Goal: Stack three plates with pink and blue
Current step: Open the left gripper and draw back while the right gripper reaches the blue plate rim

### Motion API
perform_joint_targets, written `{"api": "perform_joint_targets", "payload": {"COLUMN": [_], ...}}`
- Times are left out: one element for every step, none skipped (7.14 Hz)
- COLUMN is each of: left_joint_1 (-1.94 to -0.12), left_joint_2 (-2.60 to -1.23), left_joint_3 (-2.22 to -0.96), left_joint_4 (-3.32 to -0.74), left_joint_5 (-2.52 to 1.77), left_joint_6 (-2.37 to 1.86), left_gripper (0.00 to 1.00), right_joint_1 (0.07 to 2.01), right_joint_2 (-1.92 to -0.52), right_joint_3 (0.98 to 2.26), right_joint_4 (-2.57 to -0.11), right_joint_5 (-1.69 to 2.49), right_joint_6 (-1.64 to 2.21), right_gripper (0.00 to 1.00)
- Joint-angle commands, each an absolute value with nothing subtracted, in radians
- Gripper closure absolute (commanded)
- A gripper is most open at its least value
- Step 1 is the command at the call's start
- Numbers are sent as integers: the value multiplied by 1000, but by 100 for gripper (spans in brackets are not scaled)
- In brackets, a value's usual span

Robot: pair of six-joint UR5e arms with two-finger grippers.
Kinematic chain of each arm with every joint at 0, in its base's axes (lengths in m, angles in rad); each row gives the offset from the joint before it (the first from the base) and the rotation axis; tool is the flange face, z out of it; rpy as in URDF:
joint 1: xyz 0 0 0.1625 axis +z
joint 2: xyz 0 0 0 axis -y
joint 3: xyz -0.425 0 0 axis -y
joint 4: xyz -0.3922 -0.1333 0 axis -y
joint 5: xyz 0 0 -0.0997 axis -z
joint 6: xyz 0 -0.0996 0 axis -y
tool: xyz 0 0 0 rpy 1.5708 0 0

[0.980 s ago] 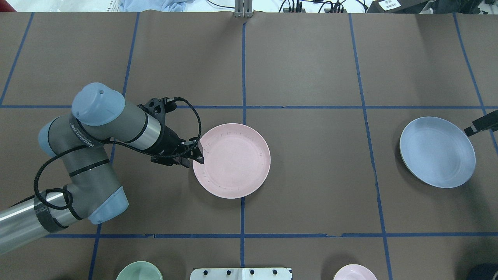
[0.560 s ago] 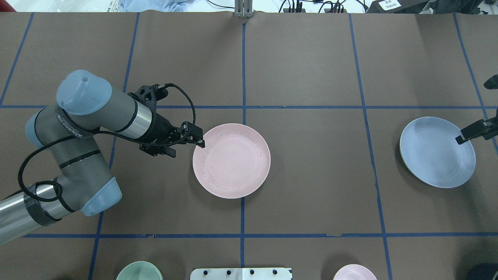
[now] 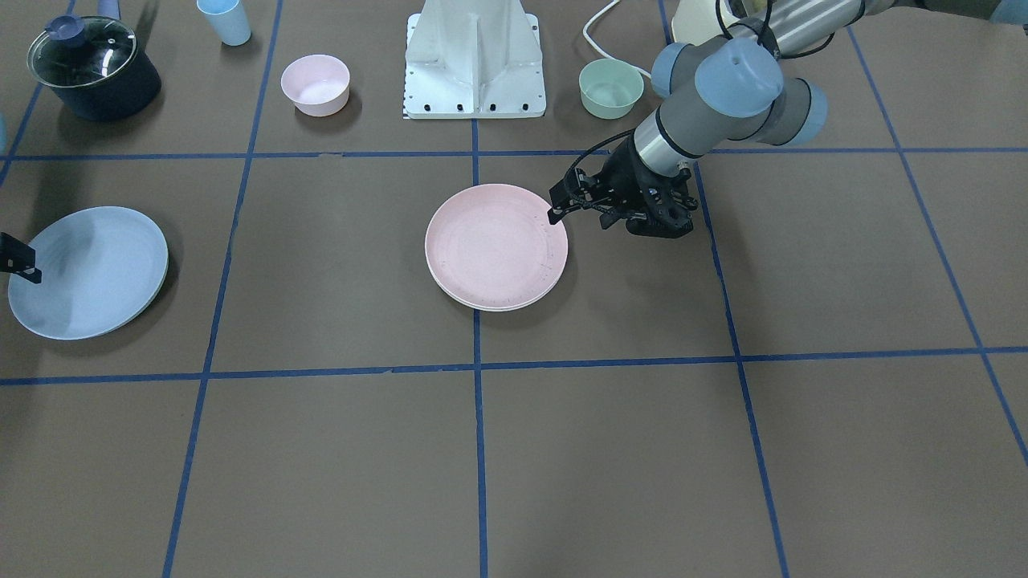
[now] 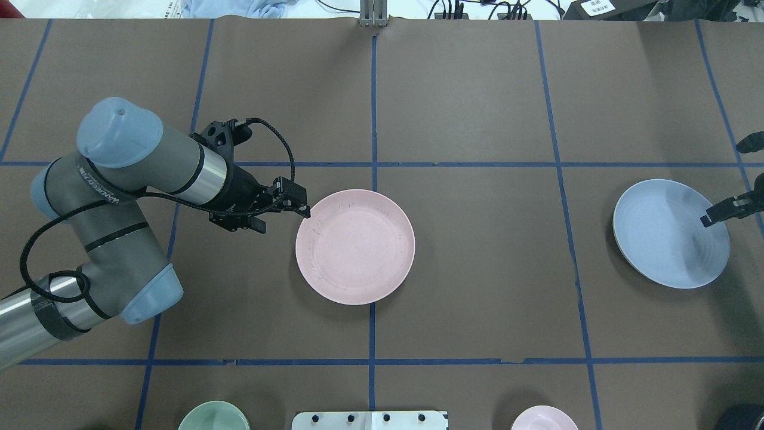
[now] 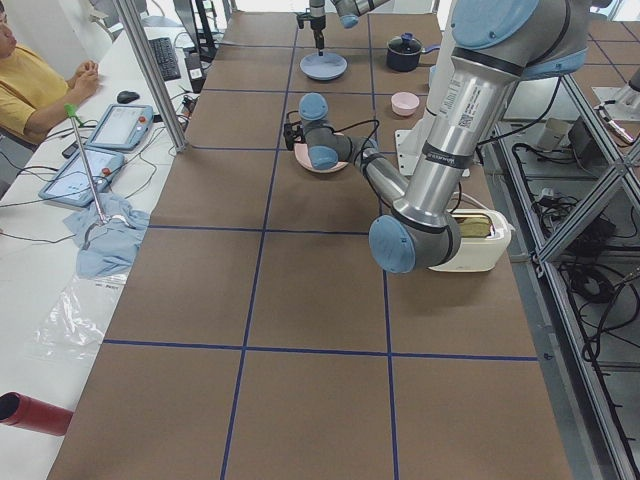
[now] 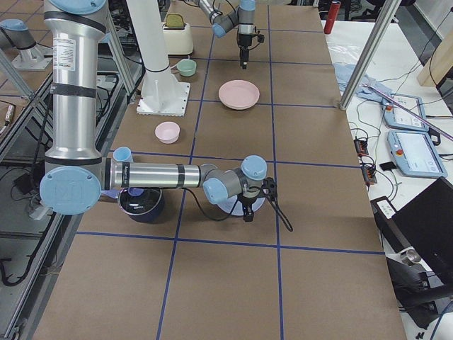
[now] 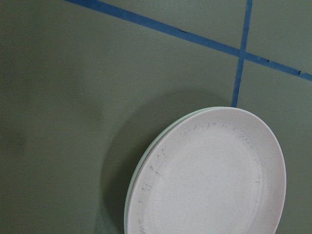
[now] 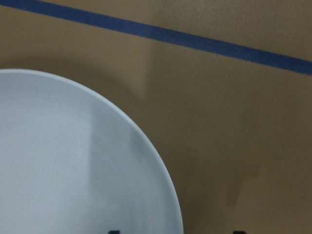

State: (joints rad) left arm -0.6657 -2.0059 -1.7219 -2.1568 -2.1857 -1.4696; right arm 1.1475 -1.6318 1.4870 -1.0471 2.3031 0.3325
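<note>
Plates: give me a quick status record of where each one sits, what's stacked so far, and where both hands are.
stack: pink plate lies on a pale plate whose rim peeks out beneath it, mid-table
blue plate: alone on the robot's right side, not stacked
left hand: just off the pink plate's rim, holding nothing; wide open
right hand: at the blue plate's outer rim; in its wrist view the fingertips are apart, astride the rim
left to do: blue plate onto the stack
</note>
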Motion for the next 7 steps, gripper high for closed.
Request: {"api": "perform_joint_targets", "payload": {"left_joint_1": [-678, -681, -681, -681, -681, -692, -707], "left_joint_2": [-2003, -1990, -1976, -1976, -1976, -1976, -1965], "left_joint_3": [-1732, -1746, -1765, -1767, -1767, -1769, -1781], "left_joint_4": [-2157, -2157, -2157, -2157, -2157, -2157, -2157], "left_joint_5": [-2187, -2189, -2191, -2191, -2192, -2197, -2200], "left_joint_6": [-1470, -1470, -1468, -1468, -1468, -1467, -1438], "left_gripper": [0, 0, 0, 0, 0, 0, 0], "right_joint_1": [1146, 1137, 1137, 1140, 1150, 1181, 1180], "right_joint_2": [-1626, -1617, -1611, -1597, -1601, -1618, -1618], "right_joint_3": [1462, 1457, 1450, 1460, 1491, 1591, 1694], "right_joint_4": [-1031, -1032, -1032, -1032, -1026, -1025, -1023], "right_joint_5": [2307, 2307, 2312, 2379, 2458, 2503, 2519], "right_joint_6": [333, 333, 344, 395, 423, 461, 633], "right_gripper": [99, 100, 100, 100, 100, 100, 100]}}
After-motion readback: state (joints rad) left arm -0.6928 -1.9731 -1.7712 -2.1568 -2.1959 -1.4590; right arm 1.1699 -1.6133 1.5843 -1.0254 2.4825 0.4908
